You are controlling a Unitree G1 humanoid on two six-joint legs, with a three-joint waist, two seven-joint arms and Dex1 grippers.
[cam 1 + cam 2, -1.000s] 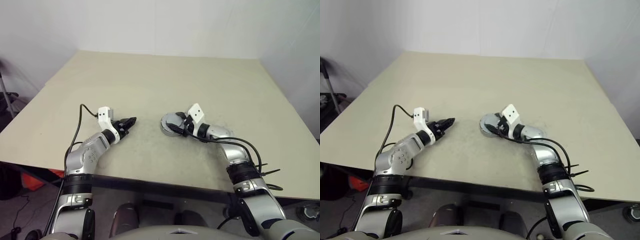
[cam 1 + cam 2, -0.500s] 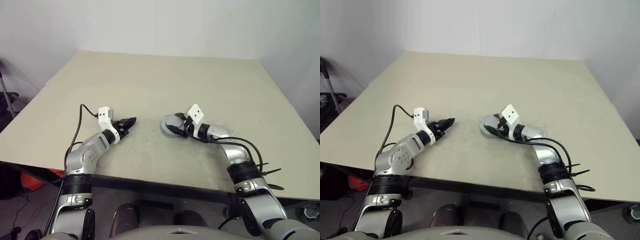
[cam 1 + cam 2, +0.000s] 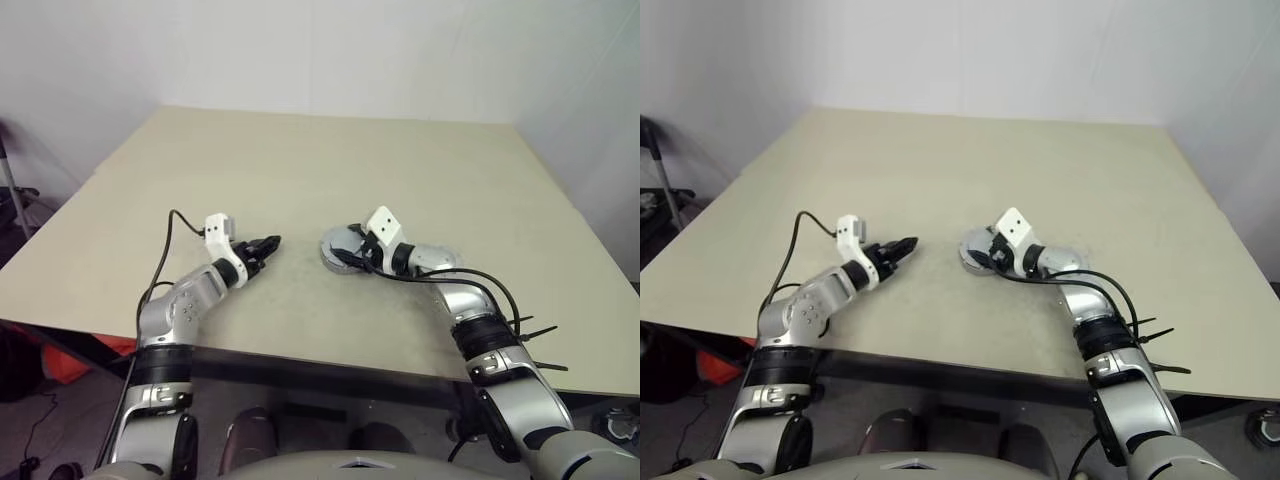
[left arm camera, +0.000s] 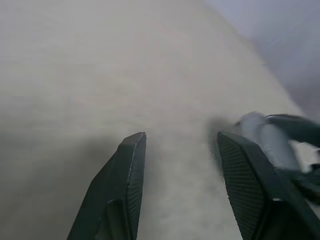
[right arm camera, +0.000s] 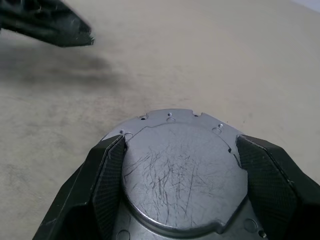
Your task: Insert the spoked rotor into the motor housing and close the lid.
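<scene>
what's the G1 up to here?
Motor assembly on the table. The right end effector has its two fingers set on either side of a round silver metal disc, scratched on its flat face, which sits on the table near the middle. The left end effector is open with nothing in it, hovering just off the table and pointing toward that disc.

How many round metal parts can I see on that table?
1: a round grey metal disc on the table between the right gripper's two fingers. Other parts may be hidden beneath it.
</scene>
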